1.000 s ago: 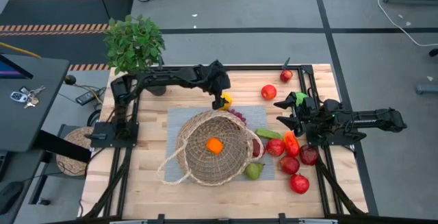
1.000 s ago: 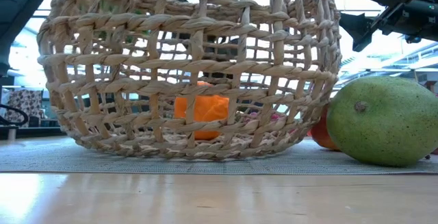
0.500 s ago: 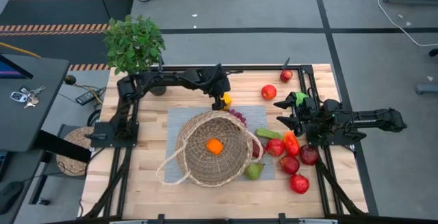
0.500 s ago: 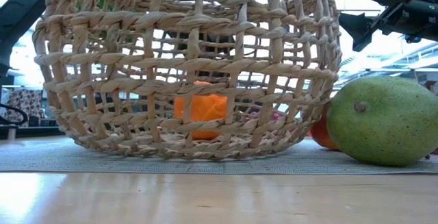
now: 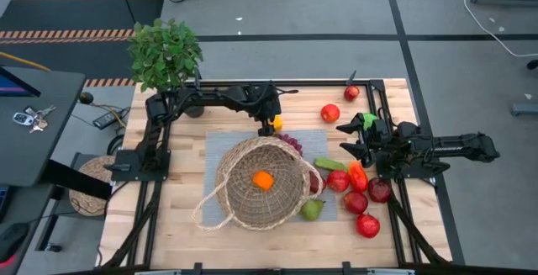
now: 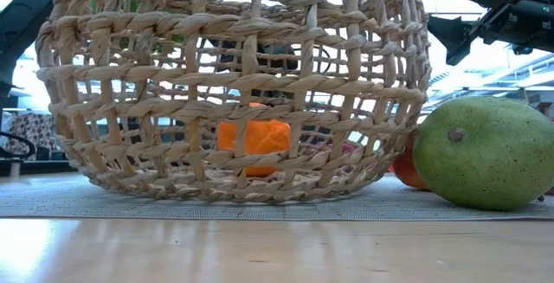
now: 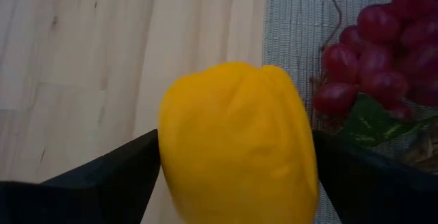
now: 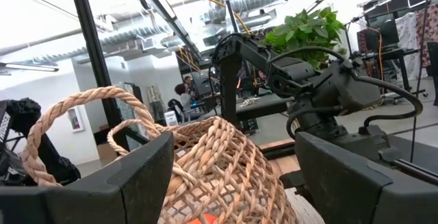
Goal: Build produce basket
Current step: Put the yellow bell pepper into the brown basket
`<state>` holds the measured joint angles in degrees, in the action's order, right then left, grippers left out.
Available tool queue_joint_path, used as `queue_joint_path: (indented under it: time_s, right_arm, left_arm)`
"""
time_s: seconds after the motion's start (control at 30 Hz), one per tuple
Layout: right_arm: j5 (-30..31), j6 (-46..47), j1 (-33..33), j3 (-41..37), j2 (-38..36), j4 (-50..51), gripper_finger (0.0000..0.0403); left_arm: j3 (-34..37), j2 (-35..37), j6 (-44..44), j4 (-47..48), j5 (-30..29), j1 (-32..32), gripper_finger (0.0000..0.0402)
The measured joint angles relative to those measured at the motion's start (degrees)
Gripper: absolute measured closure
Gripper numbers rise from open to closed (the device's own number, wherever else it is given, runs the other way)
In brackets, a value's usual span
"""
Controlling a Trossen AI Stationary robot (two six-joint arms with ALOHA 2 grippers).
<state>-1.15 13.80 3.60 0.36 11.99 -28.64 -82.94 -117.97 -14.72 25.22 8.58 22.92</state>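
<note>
your left gripper (image 7: pixel 236 176) has its fingers closing either side of the yellow pepper (image 7: pixel 236 145), just behind the basket (image 5: pixel 262 182); right gripper (image 5: pixel 346 138) waits part-open, empty.

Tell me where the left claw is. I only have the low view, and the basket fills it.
Observer: The left claw is behind the basket from your camera, at the yellow pepper.
Operator: Say what lies next to that pepper.
Observer: Purple grapes, on the grey mat beside it.
Operator: Report the right claw.
Observer: The right claw is open and empty, raised over the table's right side near the red apples.
</note>
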Motion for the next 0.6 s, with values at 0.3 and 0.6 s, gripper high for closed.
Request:
queue_joint_path:
  time_s: [0.3, 0.6]
  right_arm:
    - [0.00, 0.00, 0.00, 0.00, 0.00, 0.02, 0.0095]
    - [0.00, -0.02, 0.01, 0.00, 0.00, 0.00, 0.0095]
  left_arm:
    - [0.00, 0.22, 0.02, 0.91, -1.49, 0.44, 0.0111]
    - [-2.92, 0.65, -0.19, 5.36, -1.88, 0.72, 0.0112]
